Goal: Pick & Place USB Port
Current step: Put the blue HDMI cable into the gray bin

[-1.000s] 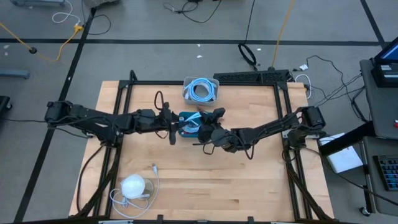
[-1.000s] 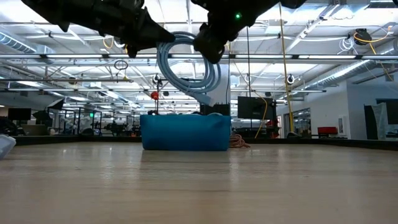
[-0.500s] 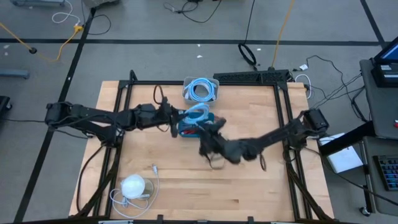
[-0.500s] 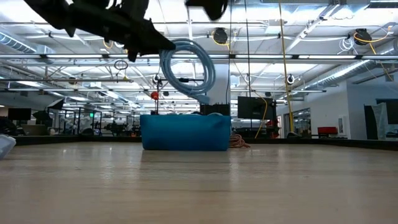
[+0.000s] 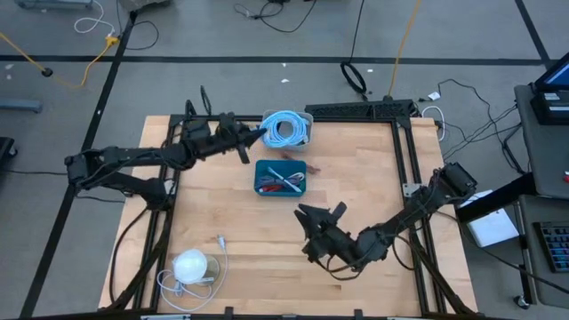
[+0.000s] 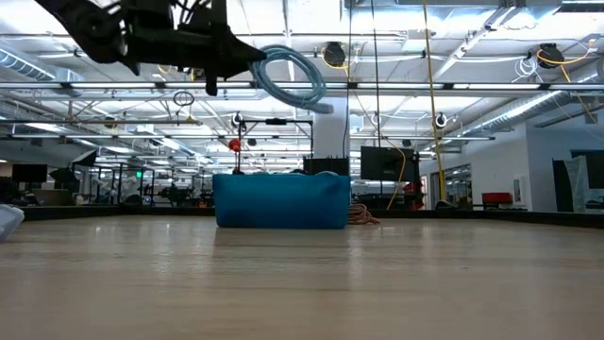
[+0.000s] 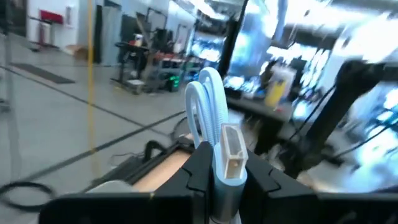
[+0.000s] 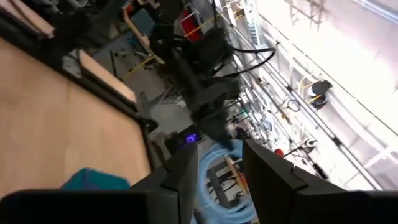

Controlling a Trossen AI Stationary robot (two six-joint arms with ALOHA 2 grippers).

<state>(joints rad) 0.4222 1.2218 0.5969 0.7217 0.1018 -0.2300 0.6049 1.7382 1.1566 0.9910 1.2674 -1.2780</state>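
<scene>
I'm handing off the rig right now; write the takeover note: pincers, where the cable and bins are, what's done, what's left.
Left pincer: shut on the blue cable coil, held in the air over the grey bin at the table's far edge.
Right pincer: open, empty, near the front of the table.
Blue bin: mid-table, a few small items inside.
Done: coil lifted.
Left: lower and release it, probably into the grey bin.

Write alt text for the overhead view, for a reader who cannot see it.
The left gripper holds a coiled light blue cable over a grey bin at the table's far edge. A blue tray of small parts sits mid-table, and the right gripper hovers empty, nearer the front. A white object with a cord lies front left.
</scene>
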